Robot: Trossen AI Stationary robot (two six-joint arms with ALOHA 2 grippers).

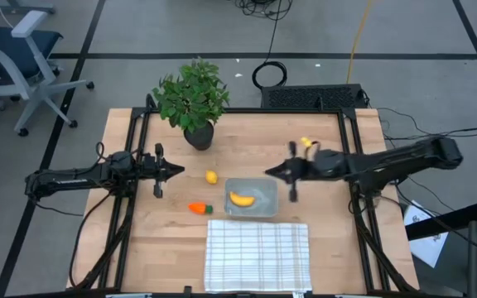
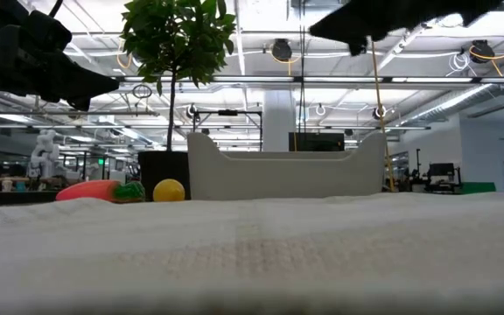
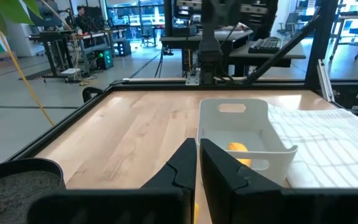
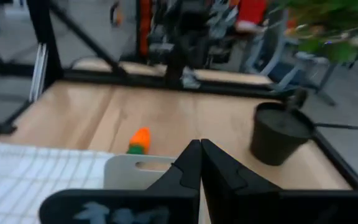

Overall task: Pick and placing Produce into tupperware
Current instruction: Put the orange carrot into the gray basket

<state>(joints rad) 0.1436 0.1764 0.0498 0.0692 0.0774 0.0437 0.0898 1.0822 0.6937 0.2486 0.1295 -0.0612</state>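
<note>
Item: tupperware [image 1: 251, 199], banana [image 1: 240, 198] inside; lemon [image 1: 211, 176] and carrot [image 1: 199, 208] just beside it. Left gripper [image 1: 177, 170] and right gripper [image 1: 270, 172] clenched, empty. Risk: your closed fingers nudge the lemon rolling.

My desk [image 1: 139, 248] carries a potted plant [image 1: 193, 99], lemon [image 1: 211, 176], carrot [image 1: 199, 208], tupperware [image 1: 267, 207] and checked cloth [image 1: 257, 255].

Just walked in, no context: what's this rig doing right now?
Sorting toy produce into a grey container mid-table. The banana is already inside; the lemon and carrot lie on the wood to its left. Neither arm holds anything: the left gripper hangs near the lemon, the right gripper above the container's far edge, both with jaws shut.
</note>
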